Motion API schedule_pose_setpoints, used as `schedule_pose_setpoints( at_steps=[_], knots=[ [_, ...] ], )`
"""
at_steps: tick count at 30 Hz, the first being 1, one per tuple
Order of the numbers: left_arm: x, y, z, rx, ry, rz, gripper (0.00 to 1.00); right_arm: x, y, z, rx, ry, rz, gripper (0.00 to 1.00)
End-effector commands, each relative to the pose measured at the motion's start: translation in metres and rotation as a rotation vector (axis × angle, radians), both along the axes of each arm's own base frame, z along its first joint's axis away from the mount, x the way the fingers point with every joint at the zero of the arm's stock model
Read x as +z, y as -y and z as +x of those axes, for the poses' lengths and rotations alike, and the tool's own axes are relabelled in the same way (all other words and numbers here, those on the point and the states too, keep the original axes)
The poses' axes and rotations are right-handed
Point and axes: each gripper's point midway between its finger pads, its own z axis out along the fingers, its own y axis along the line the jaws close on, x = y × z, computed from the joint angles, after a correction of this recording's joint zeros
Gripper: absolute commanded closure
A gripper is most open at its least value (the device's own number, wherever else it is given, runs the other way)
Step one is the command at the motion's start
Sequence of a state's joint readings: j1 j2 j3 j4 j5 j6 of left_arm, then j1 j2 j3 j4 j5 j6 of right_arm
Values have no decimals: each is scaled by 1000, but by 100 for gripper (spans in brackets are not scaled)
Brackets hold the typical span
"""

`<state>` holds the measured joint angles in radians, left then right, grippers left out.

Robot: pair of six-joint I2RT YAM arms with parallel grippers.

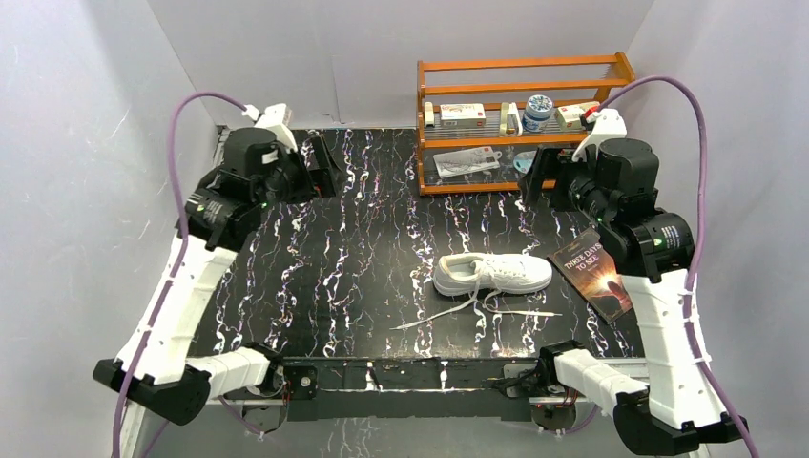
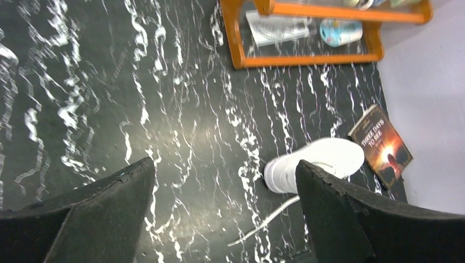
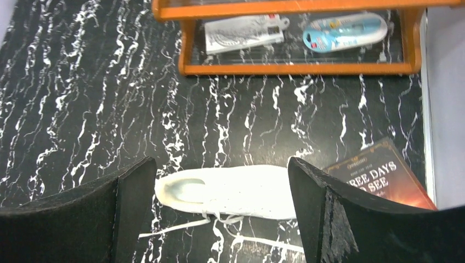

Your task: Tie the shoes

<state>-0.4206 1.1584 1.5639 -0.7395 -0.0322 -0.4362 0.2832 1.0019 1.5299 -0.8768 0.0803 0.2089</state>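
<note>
One white low-top shoe sits upright on the black marbled table, right of centre, toe toward the book. Its thin white laces trail loose toward the near edge. The shoe also shows in the left wrist view and the right wrist view, with loose laces below it. My left gripper hovers high at the back left, open and empty, far from the shoe. My right gripper hangs high at the back right, open and empty, above and behind the shoe.
An orange wooden rack with small items stands at the back right. A dark paperback book lies just right of the shoe's toe. Grey walls close in on both sides and behind.
</note>
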Motion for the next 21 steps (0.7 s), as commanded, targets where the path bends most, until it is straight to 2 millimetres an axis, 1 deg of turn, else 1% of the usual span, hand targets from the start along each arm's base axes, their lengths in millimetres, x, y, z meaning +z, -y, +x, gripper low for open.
schedule_pose_setpoints(
  at_steps=[1,4,7,10,13,15,18,21],
  knots=[
    [-26,31,4,-74,-84,-122,3,-11,18,-6,-89,-43,14,2],
    [-55,51,3,-114,-171,-157,3,-23,27,-9,-127,-83,13,2],
    [-84,75,-1,-164,-262,-180,2,-32,29,-15,-135,-115,27,2],
    [-110,100,-8,-219,-349,-189,2,-37,21,-23,-90,-136,65,2],
    [-132,126,-16,-278,-428,-188,2,-44,19,-34,-101,-178,120,1],
    [-147,144,-21,-321,-480,-171,2,-48,14,-42,-77,-198,140,2],
    [-167,167,-31,-381,-540,-117,3,-54,7,-53,-37,-235,164,1],
    [-188,185,-47,-425,-592,-37,4,-56,-3,-64,31,-258,184,2]
  ],
)
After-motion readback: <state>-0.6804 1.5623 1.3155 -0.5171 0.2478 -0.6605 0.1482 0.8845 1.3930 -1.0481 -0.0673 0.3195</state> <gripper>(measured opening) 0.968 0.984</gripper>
